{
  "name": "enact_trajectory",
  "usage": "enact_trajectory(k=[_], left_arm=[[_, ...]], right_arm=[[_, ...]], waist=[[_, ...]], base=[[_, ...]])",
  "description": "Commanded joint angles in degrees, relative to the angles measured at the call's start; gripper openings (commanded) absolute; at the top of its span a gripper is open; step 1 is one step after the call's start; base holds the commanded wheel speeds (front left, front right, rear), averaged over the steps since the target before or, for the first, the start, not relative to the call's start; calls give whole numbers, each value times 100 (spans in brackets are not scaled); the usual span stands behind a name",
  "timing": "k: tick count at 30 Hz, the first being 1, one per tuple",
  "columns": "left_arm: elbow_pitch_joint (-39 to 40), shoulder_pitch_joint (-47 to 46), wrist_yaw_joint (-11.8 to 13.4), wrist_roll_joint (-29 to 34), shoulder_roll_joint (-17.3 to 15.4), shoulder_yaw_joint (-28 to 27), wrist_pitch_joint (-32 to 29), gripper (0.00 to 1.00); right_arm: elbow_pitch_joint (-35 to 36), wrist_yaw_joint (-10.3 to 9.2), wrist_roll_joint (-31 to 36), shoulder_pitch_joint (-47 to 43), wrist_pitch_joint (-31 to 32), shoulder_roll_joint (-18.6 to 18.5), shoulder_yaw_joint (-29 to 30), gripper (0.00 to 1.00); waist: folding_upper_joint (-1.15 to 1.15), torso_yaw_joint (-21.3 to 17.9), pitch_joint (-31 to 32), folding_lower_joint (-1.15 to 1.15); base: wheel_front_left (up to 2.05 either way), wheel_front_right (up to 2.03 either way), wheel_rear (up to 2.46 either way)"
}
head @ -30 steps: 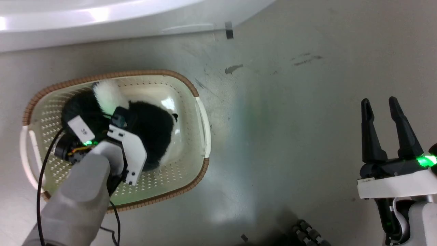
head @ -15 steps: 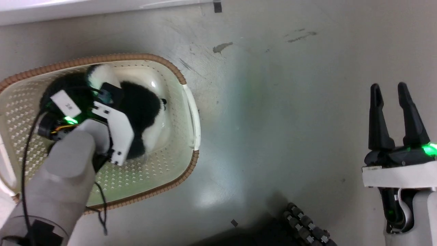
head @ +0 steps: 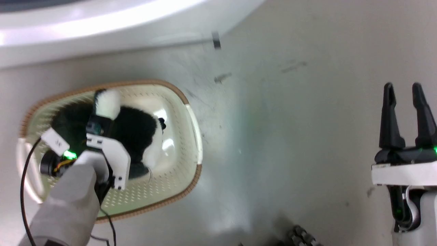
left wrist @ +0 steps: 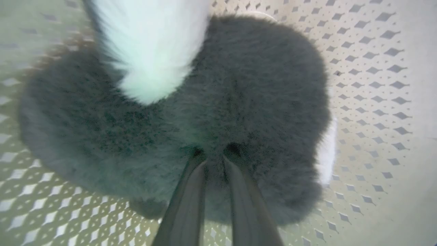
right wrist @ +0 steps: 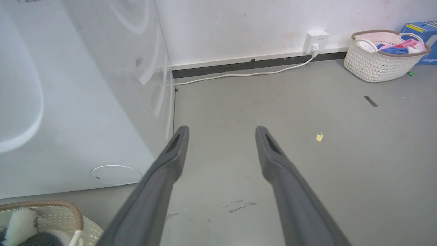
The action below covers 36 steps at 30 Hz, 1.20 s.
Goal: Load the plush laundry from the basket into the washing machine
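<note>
The black and white plush laundry (head: 133, 126) lies in the cream basket (head: 177, 92) on the floor, its white tuft pointing toward the washing machine (head: 102, 30). In the left wrist view my left gripper (left wrist: 213, 155) is shut on the plush laundry (left wrist: 256, 85), its tips sunk in the dark fur above the perforated basket (left wrist: 358, 68) bottom. My right gripper (head: 403, 89) hangs open over bare floor at the right. The right wrist view shows the right gripper (right wrist: 222, 131) empty, beside the washing machine (right wrist: 85, 102) front, with the basket (right wrist: 68, 205) corner and plush laundry (right wrist: 20, 218) at lower left.
A second basket (right wrist: 382, 61) of coloured clothes and a blue box (right wrist: 420, 30) stand by the far wall. A wall socket (right wrist: 315, 41) feeds a white cable (right wrist: 239, 74) along the skirting. A yellow scrap (right wrist: 319, 137) lies on the grey floor.
The head view has shifted, so the camera moved. My left gripper stays dug into the plush inside the basket. The right gripper remains open.
</note>
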State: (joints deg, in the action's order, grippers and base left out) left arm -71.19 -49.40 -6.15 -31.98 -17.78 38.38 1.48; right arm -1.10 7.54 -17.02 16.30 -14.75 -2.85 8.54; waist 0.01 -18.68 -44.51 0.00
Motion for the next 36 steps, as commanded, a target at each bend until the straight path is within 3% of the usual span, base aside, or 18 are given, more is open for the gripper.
enact_trajectory(k=[1,9,17,29,36], left_arm=[[-38,108,20,-44,13,-25,107,0],[3,726,-63,-241,250,-85,1019,0],[447,1324,-74,-205,372,-66,1340,0],[3923,2621,647,742,103,-1218,1351,0],[5801,2918,718,1398,90,-2167,1351,0]], right_arm=[[-34,-5,71,-100,-25,-3,29,100],[-117,-5,318,-434,-25,-3,215,100],[-159,-5,463,-778,-25,-3,298,100],[-177,-5,557,-1114,-25,-3,354,100],[-114,-5,524,-1066,-25,-3,294,100]], waist=[[-1,274,574,0],[-1,628,1778,0],[-1,984,2618,0],[-1,1231,3176,0],[-1,1099,2983,0]], base=[[0,0,0],[0,0,0],[0,0,0],[0,0,0],[0,0,0]])
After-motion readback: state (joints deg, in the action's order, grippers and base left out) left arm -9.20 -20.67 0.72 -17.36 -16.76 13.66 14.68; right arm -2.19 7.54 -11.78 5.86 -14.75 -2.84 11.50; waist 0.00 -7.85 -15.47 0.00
